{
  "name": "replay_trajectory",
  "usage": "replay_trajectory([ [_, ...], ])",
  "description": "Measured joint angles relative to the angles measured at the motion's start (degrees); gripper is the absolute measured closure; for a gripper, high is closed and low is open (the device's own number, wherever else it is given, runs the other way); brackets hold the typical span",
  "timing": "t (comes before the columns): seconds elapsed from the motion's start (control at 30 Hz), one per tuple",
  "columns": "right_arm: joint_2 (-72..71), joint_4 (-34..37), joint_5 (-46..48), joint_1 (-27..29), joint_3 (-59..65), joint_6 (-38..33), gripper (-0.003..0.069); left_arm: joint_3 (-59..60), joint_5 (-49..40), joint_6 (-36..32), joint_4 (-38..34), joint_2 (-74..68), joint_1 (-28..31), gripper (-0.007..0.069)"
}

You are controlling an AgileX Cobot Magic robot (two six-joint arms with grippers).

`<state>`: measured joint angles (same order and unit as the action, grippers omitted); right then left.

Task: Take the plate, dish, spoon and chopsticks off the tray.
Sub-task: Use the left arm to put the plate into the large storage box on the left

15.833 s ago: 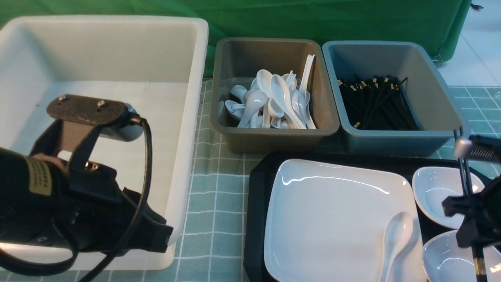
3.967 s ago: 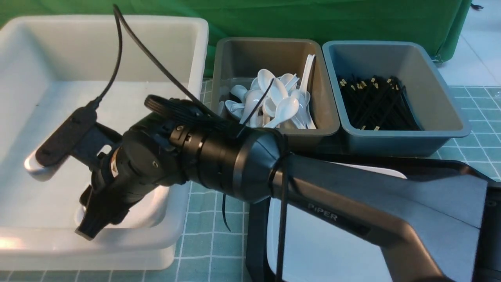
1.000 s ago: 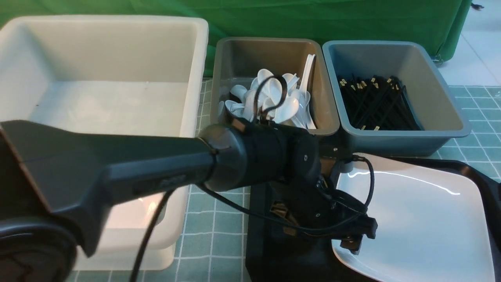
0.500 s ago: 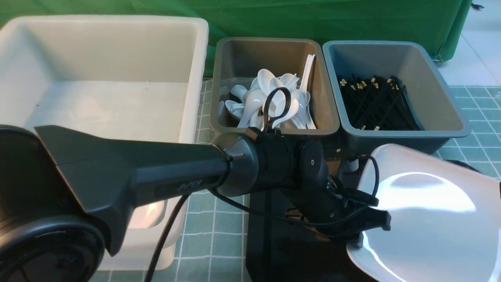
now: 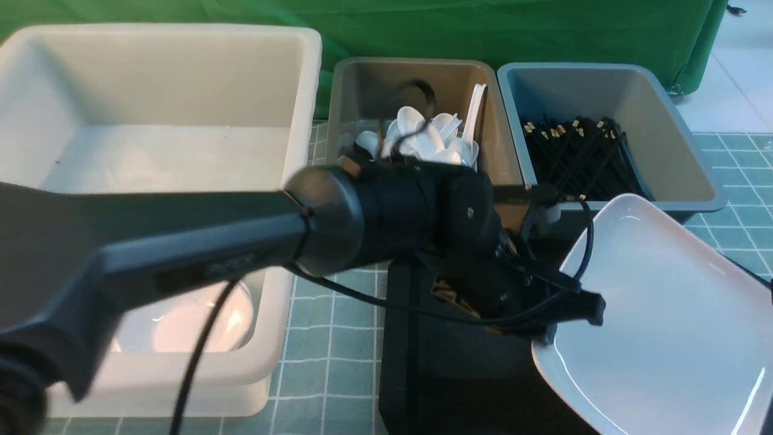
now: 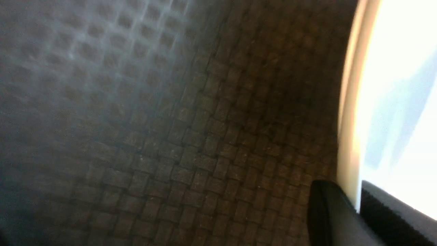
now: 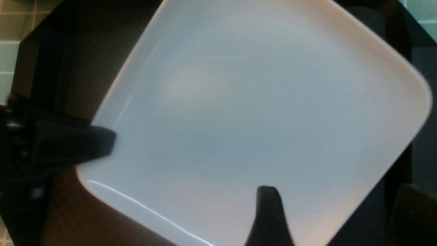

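green cloth backdrop (image 5: 483, 24), teal checked tablecloth (image 5: 332, 326), pale glossy floor (image 5: 737, 90) at far right

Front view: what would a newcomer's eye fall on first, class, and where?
The big white plate stands tilted over the black tray at the near right, its edge clamped in the left gripper. The thick black left arm stretches across the foreground from the left. Behind, the olive bin holds white spoons and the blue-grey bin black chopsticks.
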<state>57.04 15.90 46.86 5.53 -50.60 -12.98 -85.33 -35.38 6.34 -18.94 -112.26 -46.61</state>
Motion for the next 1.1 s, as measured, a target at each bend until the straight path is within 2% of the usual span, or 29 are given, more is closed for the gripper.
replay_trajectory([
  [0.53,0.0,-0.06,-2.38,0.0,0.0,-0.02,0.017,0.0,-5.39,-1.47,4.06,8.72,4.3,0.0606],
  [1.1,0.0,0.0,-3.64,0.0,0.0,-0.02,0.017,-3.53,-8.28,-1.85,6.36,10.71,4.48,0.0601],
])
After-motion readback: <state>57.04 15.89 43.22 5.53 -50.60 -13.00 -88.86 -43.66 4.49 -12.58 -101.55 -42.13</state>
